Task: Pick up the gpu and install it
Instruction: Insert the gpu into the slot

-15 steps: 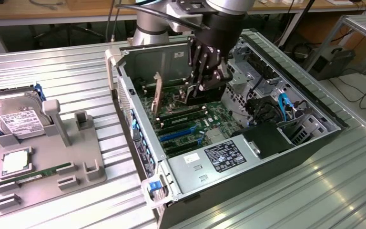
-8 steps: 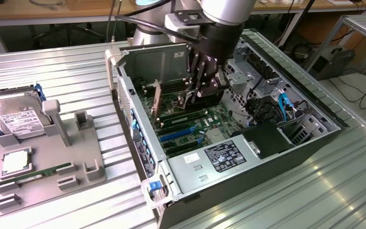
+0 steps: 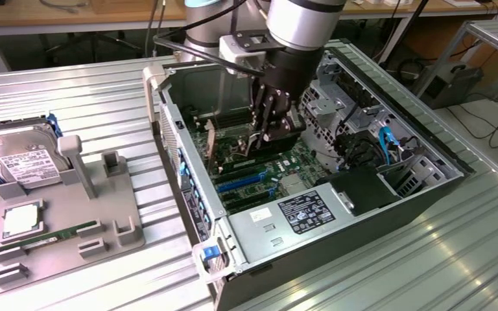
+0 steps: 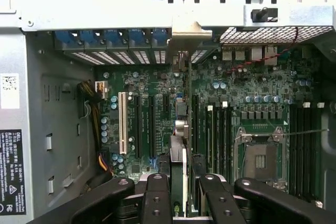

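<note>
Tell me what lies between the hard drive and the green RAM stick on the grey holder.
A square silver CPU lies there on the grey holder, shown in the exterior view.

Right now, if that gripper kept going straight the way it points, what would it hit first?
Probably the expansion slots on the motherboard, reached first by the gpu clamped in the gripper; depth is unclear.

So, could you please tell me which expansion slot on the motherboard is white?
The slot nearest the cable bundle; its neighbours towards the processor socket are black.
</note>
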